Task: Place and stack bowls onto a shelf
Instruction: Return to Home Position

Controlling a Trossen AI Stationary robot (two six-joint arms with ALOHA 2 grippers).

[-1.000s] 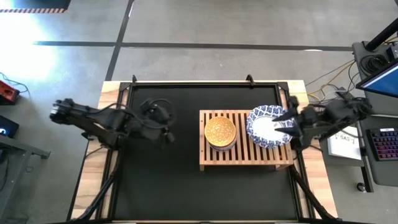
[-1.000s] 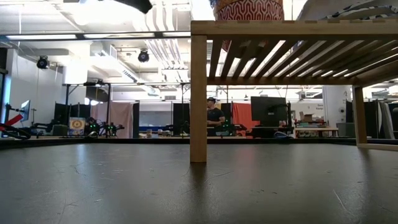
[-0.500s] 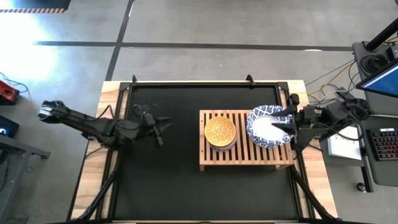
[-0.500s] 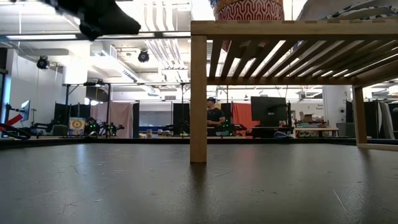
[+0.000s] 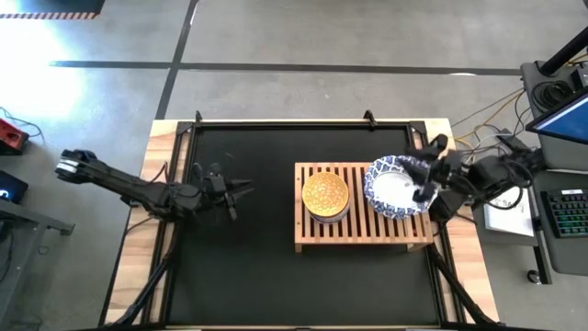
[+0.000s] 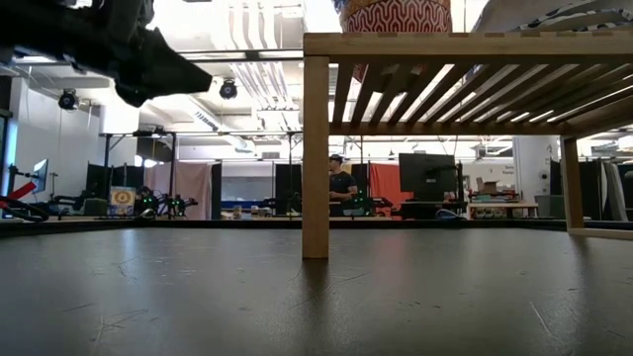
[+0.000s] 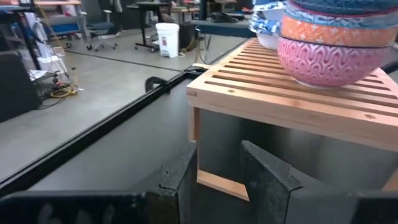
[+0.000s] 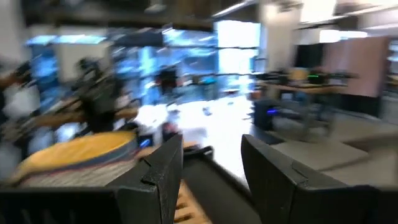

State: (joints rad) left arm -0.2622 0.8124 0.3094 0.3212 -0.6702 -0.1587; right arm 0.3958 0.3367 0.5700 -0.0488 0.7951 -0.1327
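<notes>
On the black desk stands the wood shelf. From above, the small bowls look yellow, beside the white bowls; the left wrist view shows the red bottom bowl. The left gripper over the desk and the right gripper by the white bowls have fingers apart, empty.

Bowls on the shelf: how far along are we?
Done: small bowls stacked on the shelf, wide white bowls stacked beside them; no bowl lies on the mat. In hand: nothing; left gripper and right gripper are open, empty. Left: parking both arms.
</notes>
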